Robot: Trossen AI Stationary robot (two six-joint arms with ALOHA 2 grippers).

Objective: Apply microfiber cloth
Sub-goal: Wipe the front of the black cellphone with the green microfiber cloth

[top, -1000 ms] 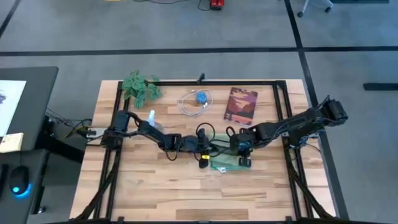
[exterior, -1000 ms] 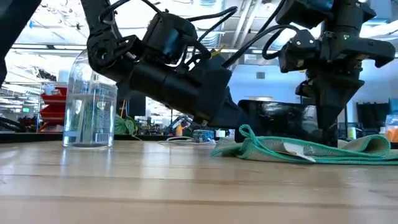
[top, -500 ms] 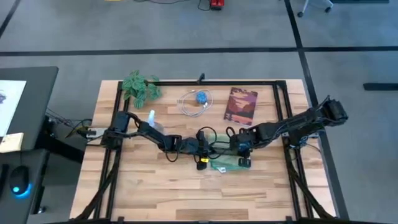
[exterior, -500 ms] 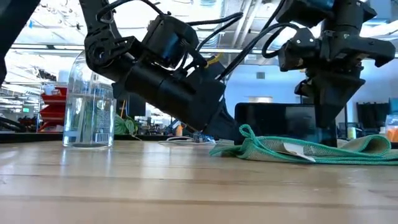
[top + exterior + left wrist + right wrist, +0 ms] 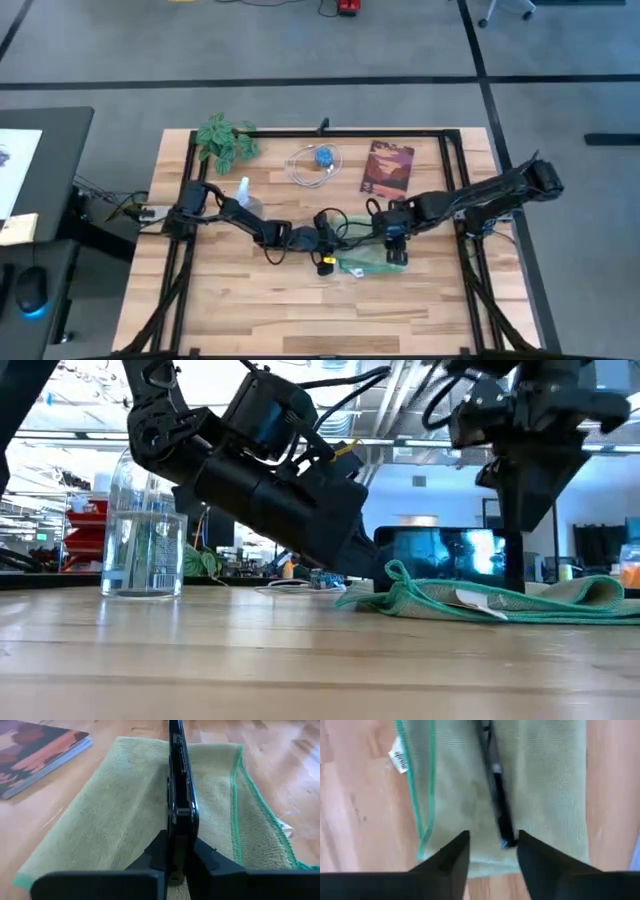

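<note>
The pale green microfiber cloth (image 5: pixel 366 265) lies spread with a few folds on the wooden table, near its middle. A black phone (image 5: pixel 440 555) stands on its long edge over the cloth (image 5: pixel 120 815). My left gripper (image 5: pixel 333 250) reaches in from the table's left and is shut on the phone's end. My right gripper (image 5: pixel 492 852) hangs open above the phone's other end (image 5: pixel 504 837), with one finger on each side, apart from it. Whether the phone's lower edge rests on the cloth is hidden by a fold (image 5: pixel 420 595). My left gripper pinches the phone's two flat faces (image 5: pixel 179 837) between its two fingers (image 5: pixel 156 851), at the end nearest the table's left. The fingers come slanting down from the left, along the phone's length. The phone stands upright on its long edge over the cloth.
A clear water bottle (image 5: pixel 245 195) stands beside my left arm. At the far side are a leafy plant (image 5: pixel 225 138), a coiled cable with a blue piece (image 5: pixel 316 163) and a book (image 5: pixel 388 170). Bare wood lies toward the near edge.
My left gripper has tipped and turned the phone from a dark, slanted pose to upright on its long edge, screen facing the near edge. My right gripper has risen from the cloth.
</note>
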